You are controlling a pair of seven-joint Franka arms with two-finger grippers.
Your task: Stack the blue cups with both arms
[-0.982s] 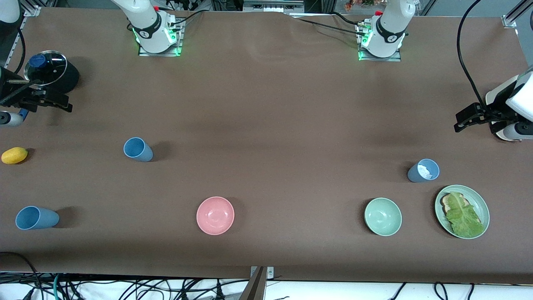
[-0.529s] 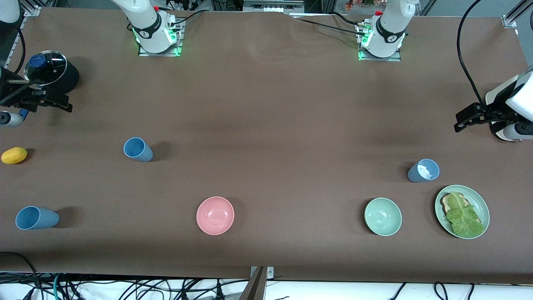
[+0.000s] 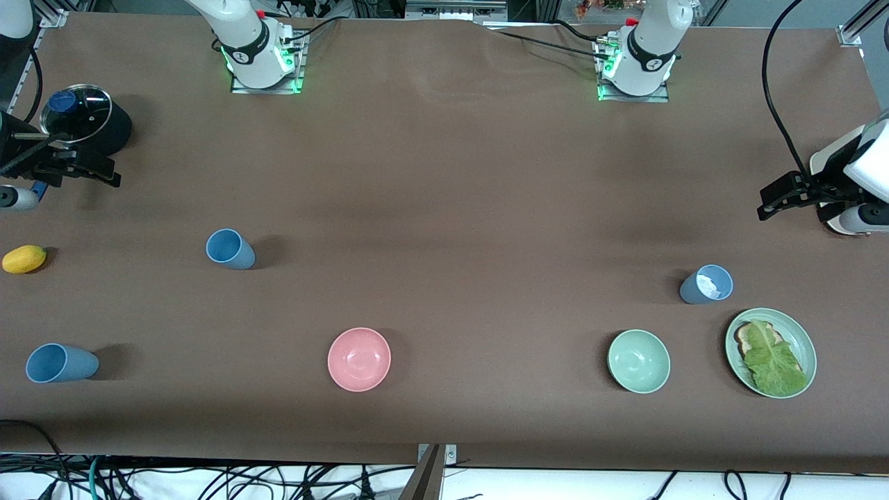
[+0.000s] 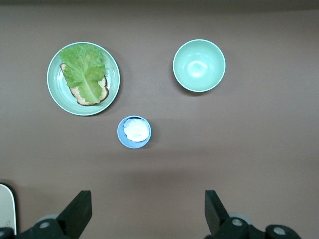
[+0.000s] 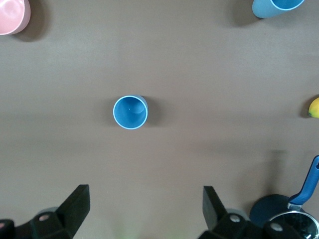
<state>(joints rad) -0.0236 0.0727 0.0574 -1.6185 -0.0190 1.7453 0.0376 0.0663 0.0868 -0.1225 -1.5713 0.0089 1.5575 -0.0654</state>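
Three blue cups stand apart on the desk, none stacked yet. Going from the right arm's end: one blue cup (image 3: 61,363) sits nearest the front camera, close to the desk's edge; a second blue cup (image 3: 230,249) stands farther from that camera, upright and empty, directly in the right wrist view (image 5: 130,112). The right gripper (image 3: 76,170) hangs high beside a lidded black pot (image 3: 87,125), jaws spread wide, probably so the cup stays in sight before any descent. A lemon (image 3: 23,258) lies nearby. A pink bowl (image 3: 359,359) and green bowl (image 3: 638,361) sit between. The paler cup (image 3: 707,285), holding something white, stands beside a lettuce plate (image 3: 806,344). The left gripper (image 3: 781,198) waits aloft, also wide open.
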